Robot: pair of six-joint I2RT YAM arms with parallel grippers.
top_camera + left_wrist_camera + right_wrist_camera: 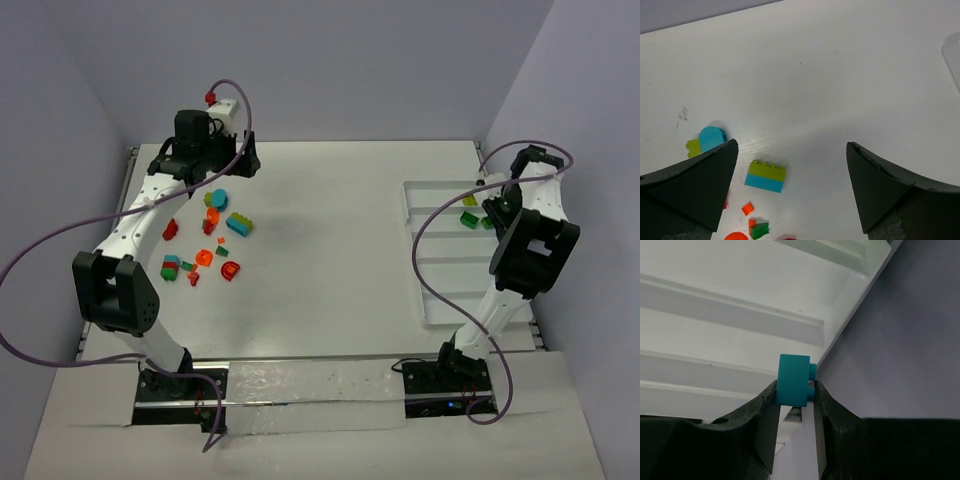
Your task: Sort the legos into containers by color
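The right end effector is closed on a small teal brick, blocky and smooth-faced, its studs pointing sideways toward the wall, above the white divided tray. The left end effector gapes fully, holding nothing, over loose bricks on the desk.

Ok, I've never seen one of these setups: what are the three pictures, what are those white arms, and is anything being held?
The overhead picture shows two white robot arms bolted at the near edge of a white table. The other two pictures come from cameras on each wrist, looking past that arm's own fingers. The left gripper is wide open and empty, hovering over a scatter of small toy bricks, among them a lime-and-blue one. The right gripper is closed on a teal brick above the white divided tray. A green brick already lies in one of the tray's far compartments.
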